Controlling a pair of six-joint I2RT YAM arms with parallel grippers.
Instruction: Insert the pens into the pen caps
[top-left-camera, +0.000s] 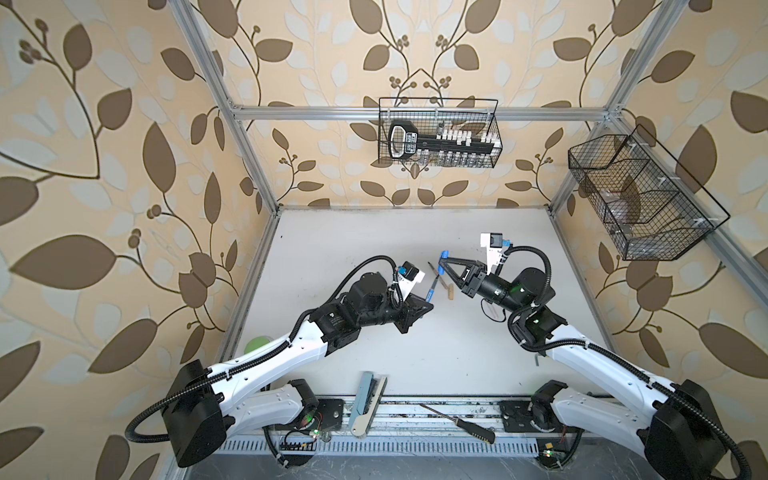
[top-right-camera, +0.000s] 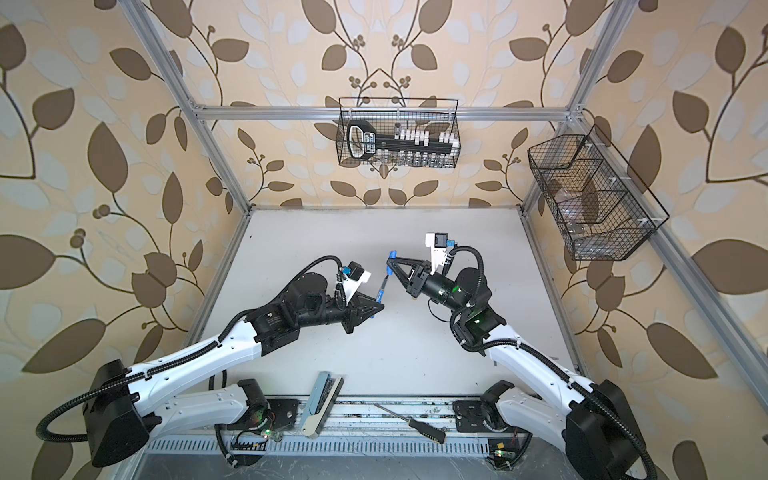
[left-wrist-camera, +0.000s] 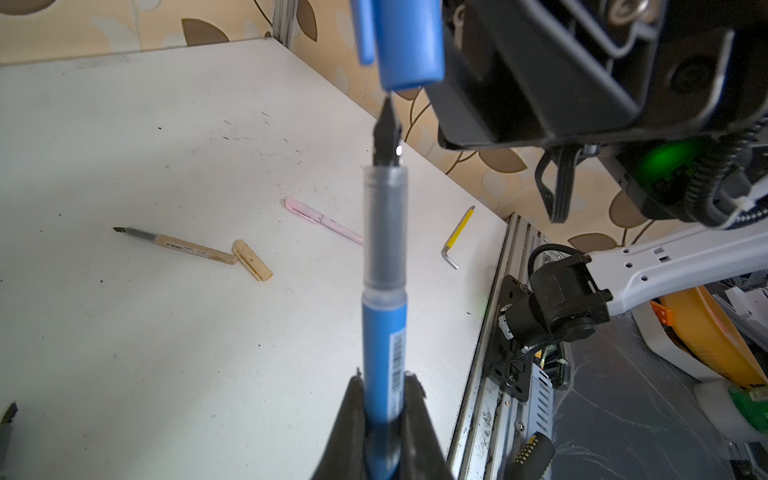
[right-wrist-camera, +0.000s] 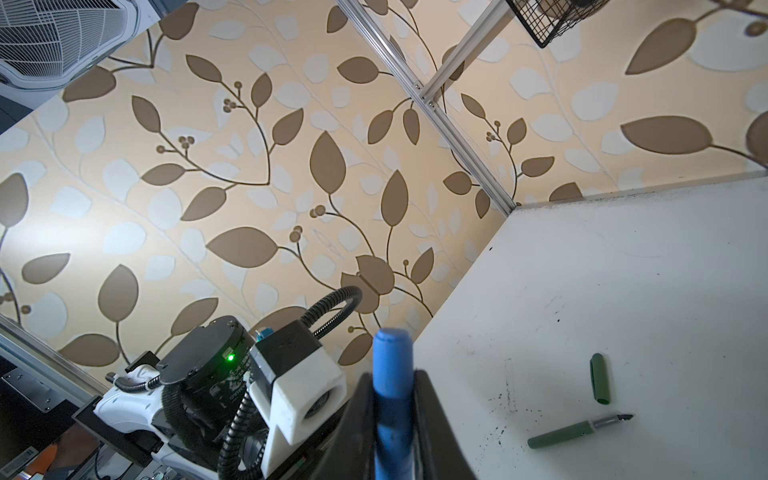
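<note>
My left gripper (left-wrist-camera: 384, 399) is shut on the barrel of a blue pen (left-wrist-camera: 384, 324), held above the table, also seen in both top views (top-left-camera: 432, 286). Its dark tip points at the open end of a blue pen cap (left-wrist-camera: 409, 45) and sits just short of it. My right gripper (right-wrist-camera: 392, 399) is shut on that blue cap (right-wrist-camera: 392, 365) over mid-table (top-left-camera: 444, 253). On the table lie a tan pen (left-wrist-camera: 183, 247) beside a tan cap (left-wrist-camera: 252, 260), a pale pink pen (left-wrist-camera: 324, 220), and a dark green pen (right-wrist-camera: 577, 432) near a green cap (right-wrist-camera: 599, 378).
A yellow hex key (left-wrist-camera: 457, 237) lies near the table's edge. A black-handled screwdriver (top-left-camera: 457, 422) and a grey case (top-left-camera: 365, 401) rest at the front rail. Wire baskets hang on the back wall (top-left-camera: 438, 133) and the right wall (top-left-camera: 640, 195).
</note>
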